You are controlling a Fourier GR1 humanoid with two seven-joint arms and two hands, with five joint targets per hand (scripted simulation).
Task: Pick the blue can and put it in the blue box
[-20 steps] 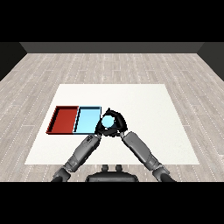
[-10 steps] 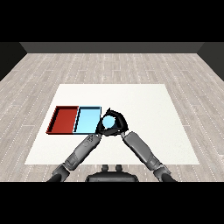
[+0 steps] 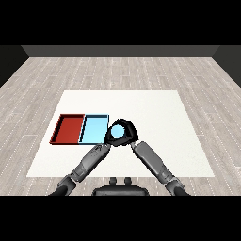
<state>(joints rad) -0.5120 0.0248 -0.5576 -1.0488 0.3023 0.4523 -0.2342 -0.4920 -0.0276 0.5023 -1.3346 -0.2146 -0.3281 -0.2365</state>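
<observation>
The blue can (image 3: 117,132) shows as a light blue disc just right of the light blue tray (image 3: 94,128). My right hand (image 3: 129,135) is curled round the can, holding it close to the tray's right edge. Whether the can is lifted or touches the table cannot be told. My left forearm reaches up from the lower left, and my left hand (image 3: 108,139) lies right against the right hand, mostly merged with it in the head view. The red tray (image 3: 69,128) lies to the left of the light blue tray, touching it.
Both trays lie on the left half of the white table (image 3: 160,113). Wooden floor surrounds the table on all sides.
</observation>
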